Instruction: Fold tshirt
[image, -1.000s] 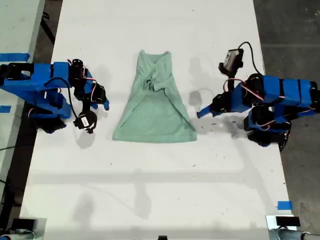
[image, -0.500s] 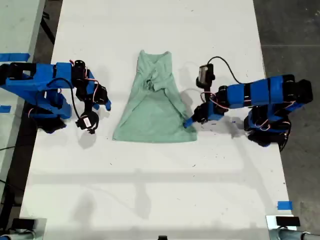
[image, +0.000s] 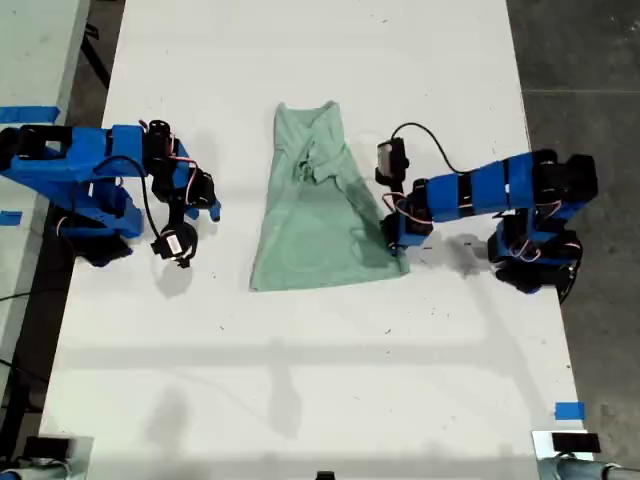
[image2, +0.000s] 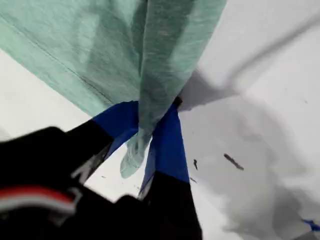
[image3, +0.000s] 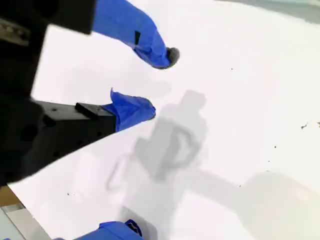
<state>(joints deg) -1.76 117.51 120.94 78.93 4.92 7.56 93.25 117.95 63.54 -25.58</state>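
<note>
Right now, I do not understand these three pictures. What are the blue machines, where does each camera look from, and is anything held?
The blue machines are two small robot arms on a white table. One picture looks down from above. The other two come from cameras riding on the arms' claws. A pale green tshirt lies between the arms. My first gripper, at the exterior view's right, has its claw shut on the tshirt's edge; its own camera shows the cloth pinched between blue fingers. My second gripper, at the exterior view's left, is open and holds nothing; its camera shows only bare table.
</note>
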